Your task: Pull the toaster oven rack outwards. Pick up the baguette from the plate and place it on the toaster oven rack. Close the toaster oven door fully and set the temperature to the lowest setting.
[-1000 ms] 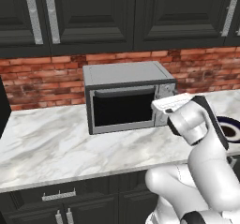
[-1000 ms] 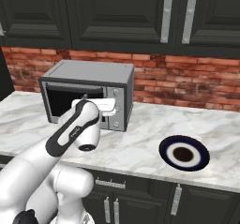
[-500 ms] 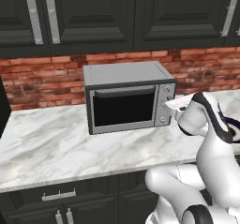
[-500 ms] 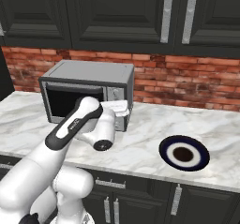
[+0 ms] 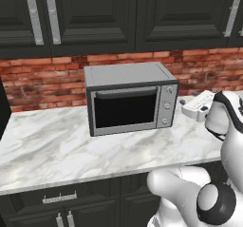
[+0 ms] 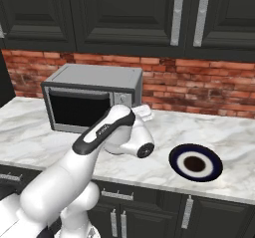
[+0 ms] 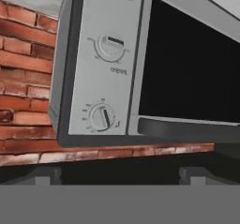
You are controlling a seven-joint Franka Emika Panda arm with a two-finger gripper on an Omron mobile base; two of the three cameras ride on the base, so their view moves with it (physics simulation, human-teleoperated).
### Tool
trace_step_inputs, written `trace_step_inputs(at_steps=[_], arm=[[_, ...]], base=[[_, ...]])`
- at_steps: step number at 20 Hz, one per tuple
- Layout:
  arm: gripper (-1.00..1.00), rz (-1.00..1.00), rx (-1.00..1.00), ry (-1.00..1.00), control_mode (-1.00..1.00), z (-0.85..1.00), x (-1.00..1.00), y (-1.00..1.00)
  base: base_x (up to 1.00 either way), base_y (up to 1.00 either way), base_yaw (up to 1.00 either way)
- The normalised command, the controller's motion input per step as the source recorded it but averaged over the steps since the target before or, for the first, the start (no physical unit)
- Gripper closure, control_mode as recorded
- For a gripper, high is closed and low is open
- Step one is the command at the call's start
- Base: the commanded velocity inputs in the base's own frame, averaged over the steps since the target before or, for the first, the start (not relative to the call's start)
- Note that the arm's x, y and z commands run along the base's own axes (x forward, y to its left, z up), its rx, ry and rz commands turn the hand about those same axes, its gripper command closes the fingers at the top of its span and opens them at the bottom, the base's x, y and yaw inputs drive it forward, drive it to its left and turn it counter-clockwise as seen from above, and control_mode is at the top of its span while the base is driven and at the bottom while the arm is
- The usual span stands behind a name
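Observation:
The toaster oven [image 5: 128,74] [image 6: 94,77] stands on the counter against the brick wall. Its toaster oven door [image 5: 126,109] [image 7: 187,63] is closed, and the dark glass hides the rack. My gripper [image 5: 185,105] [image 6: 144,111] hangs just right of the oven, level with its knob panel [image 5: 166,105]. In the hand view the gripper [image 7: 119,176] is open and empty, its fingertips [image 7: 47,174] wide apart, facing two round knobs [image 7: 110,47] and the door's bar handle [image 7: 183,129]. The plate [image 6: 174,163] lies bare on the counter to the right. The baguette is out of view.
The marble counter [image 5: 47,140] stretches left of and in front of the oven. Dark upper cabinets [image 5: 95,17] hang above it and the brick wall [image 6: 199,85] runs behind. My white arm [image 6: 99,132] crosses in front of the oven's right side.
My hand has swung right, from in front of the knob panel to just past the oven's right side. The oven door stays closed.

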Motion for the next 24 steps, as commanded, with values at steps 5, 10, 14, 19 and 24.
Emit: trace_step_inputs(at_steps=[5,10,14,19,24], arm=[[-1.0,0.05,0.0,0.0,-1.0,-0.25,0.0,0.06],[-1.0,0.0,0.0,-0.03,-1.0,-0.01,0.0,0.36],[-1.0,0.0,0.0,-0.05,-1.0,0.0,0.0,0.34],[-1.0,-0.04,0.0,-0.02,-1.0,-0.01,0.15,0.05],[-1.0,-0.06,0.01,0.0,-1.0,0.0,0.28,0.0]], base=[[0.0,0.0,0.0],[0.0,0.0,0.0],[0.0,0.0,0.0],[0.0,0.0,0.0],[0.0,0.0,0.0]])
